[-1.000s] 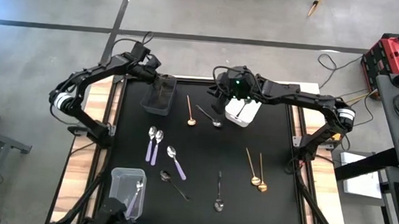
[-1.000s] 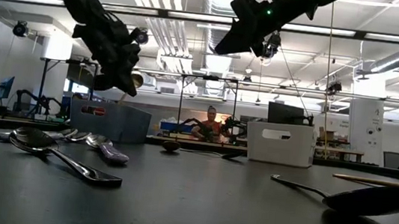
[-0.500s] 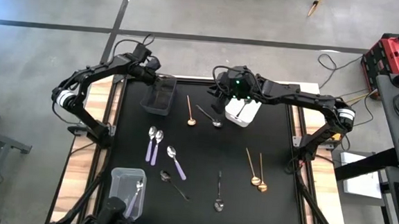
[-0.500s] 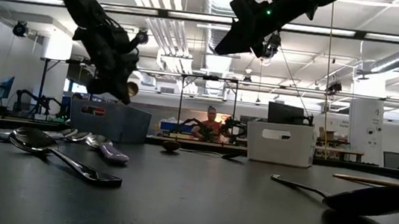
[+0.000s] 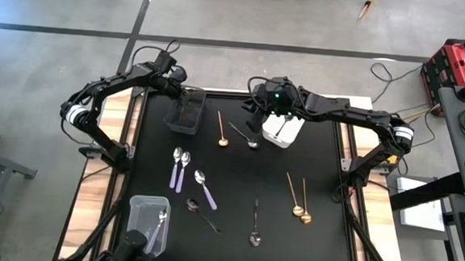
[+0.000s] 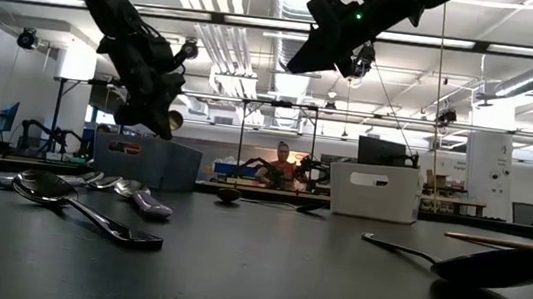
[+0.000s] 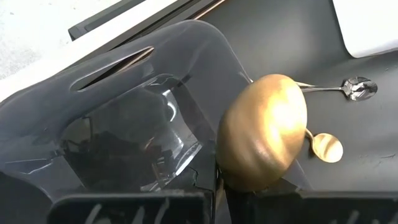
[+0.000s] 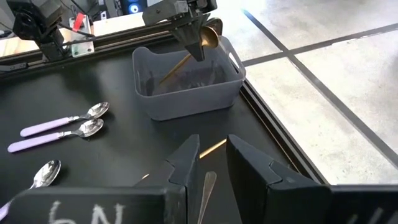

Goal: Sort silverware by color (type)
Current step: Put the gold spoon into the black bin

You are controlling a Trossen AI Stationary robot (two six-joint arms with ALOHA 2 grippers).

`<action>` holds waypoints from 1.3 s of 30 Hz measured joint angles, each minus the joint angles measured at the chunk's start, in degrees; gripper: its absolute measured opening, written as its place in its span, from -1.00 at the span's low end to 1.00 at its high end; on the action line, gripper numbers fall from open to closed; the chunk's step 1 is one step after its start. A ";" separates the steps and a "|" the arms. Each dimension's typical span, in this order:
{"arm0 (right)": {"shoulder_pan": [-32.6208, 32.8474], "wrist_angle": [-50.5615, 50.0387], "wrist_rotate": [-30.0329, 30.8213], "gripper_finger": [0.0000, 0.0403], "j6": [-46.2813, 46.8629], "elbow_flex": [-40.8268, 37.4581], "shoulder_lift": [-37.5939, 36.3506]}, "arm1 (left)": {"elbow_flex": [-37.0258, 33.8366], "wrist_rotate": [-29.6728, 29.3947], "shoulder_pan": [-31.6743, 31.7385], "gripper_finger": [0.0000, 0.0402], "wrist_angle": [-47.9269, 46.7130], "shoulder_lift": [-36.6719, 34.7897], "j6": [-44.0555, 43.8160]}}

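Observation:
My left gripper hangs over the dark bin at the table's far left, shut on a gold spoon. My right gripper is open in the air beside the white bin, touching nothing. Flat on the black mat lie lilac-handled spoons, gold spoons and dark spoons. One lilac-handled spoon lies in the clear bin. My left gripper pinches the gold spoon between its two fingers at the handle's top, right beside the bowl, coming from above and pointing down. The bowl sticks out to one side. The handle slants down into the dark bin; whether its end touches the bin does not show.
The dark bin and the white bin stand along the far edge, the clear bin at the near left corner. The mat's middle between the spoons is bare. Beyond the table a person sits at a bench far off.
My left gripper, with the gold spoon, has sunk a little toward the dark bin and then held still. It has stayed shut on the spoon.

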 joint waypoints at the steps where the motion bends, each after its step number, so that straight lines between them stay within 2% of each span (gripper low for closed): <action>1: 0.00 0.00 0.00 -0.65 -0.02 0.00 0.00 | 0.00 -0.01 0.00 -1.00 -0.02 0.00 0.00; 10: 0.00 0.00 0.02 -0.65 -0.11 0.00 0.15 | -0.05 -2.35 0.01 -1.00 -0.50 0.00 0.05; 39: 0.00 -0.09 0.04 -0.65 -0.11 0.00 0.17 | -0.07 -2.56 0.00 -0.93 -0.59 0.00 0.85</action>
